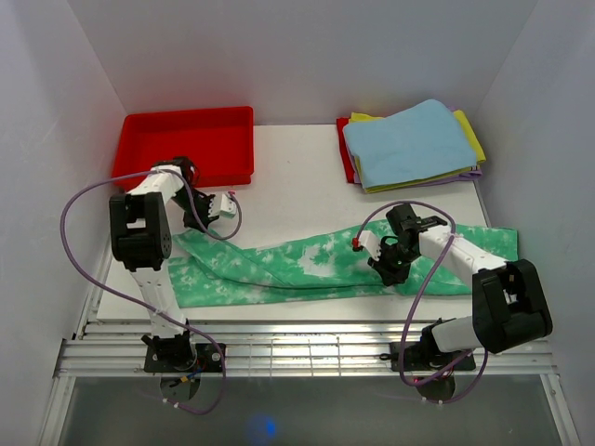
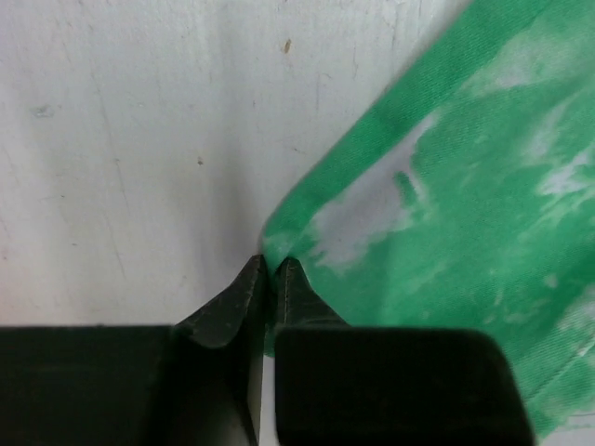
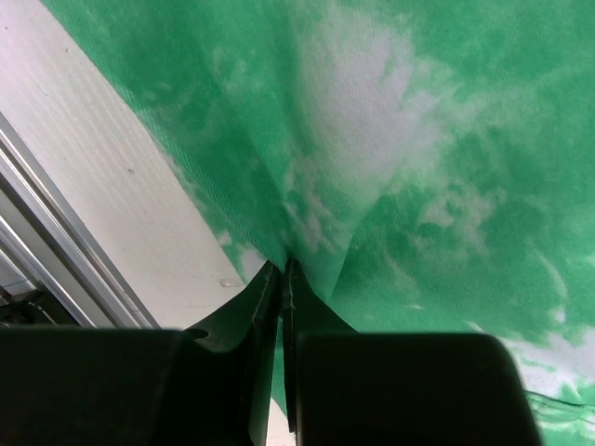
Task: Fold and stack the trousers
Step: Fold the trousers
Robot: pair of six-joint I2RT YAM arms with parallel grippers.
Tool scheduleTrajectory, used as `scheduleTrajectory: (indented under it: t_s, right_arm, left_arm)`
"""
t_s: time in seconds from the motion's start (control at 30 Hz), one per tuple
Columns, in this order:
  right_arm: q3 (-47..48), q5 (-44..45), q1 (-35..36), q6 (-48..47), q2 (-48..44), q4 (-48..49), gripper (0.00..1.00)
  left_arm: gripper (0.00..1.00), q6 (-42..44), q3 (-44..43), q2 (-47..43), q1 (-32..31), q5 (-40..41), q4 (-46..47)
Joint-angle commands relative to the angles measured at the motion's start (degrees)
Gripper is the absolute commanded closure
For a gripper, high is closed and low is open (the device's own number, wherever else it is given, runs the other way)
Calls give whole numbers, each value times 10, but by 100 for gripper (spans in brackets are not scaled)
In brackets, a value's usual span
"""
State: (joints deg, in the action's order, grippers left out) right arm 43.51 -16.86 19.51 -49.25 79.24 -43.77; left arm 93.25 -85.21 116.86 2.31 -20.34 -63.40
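Observation:
The green trousers (image 1: 307,265) with white blotches lie stretched across the white table from left to right, partly doubled over on the left. My left gripper (image 1: 192,226) is down at their far left corner. In the left wrist view its jaws (image 2: 270,265) are closed together on the tip of that green fabric (image 2: 465,186). My right gripper (image 1: 389,269) sits on the trousers right of the middle, near their front edge. In the right wrist view it (image 3: 284,267) is shut, pinching a raised fold of the cloth (image 3: 418,139).
A red tray (image 1: 186,139) stands at the back left, just behind the left arm. A stack of folded cloths (image 1: 409,144), light blue on top with yellow and red beneath, lies at the back right. The table's metal front rail (image 1: 307,348) runs along the near edge.

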Motion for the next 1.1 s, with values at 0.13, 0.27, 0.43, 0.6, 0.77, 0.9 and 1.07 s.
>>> scheduleTrajectory:
  t_s: [0.13,0.27,0.43,0.6,0.77,0.9,1.07]
  right_arm:
    - [82,2,-19,43,4,-15,92]
    - [153,-20,-55,69,9,-21,92]
    - [220,-35,-97,86,14,-18,92]
    - [238,-41,-140,94,10,4,92]
    - [204,-56,-145,65,-6,-4,92]
    - [164,-64,-144,13,-11,-30,92]
    - [101,-80,-140,-24,-30,-51,92]
  left_arm:
    - [100,-34,-8,-51,14,22,-10]
    - [100,-90,-134,-72,77,-50,-5]
    - [100,-206,-192,-110,139,-164,115]
    - [100,-371,6,-223,180,-200,396]
    - [100,-420,223,-345,198,-217,651]
    - [100,-401,288,-383,219,-241,612]
    - [100,-358,362,-436,271,-277,562]
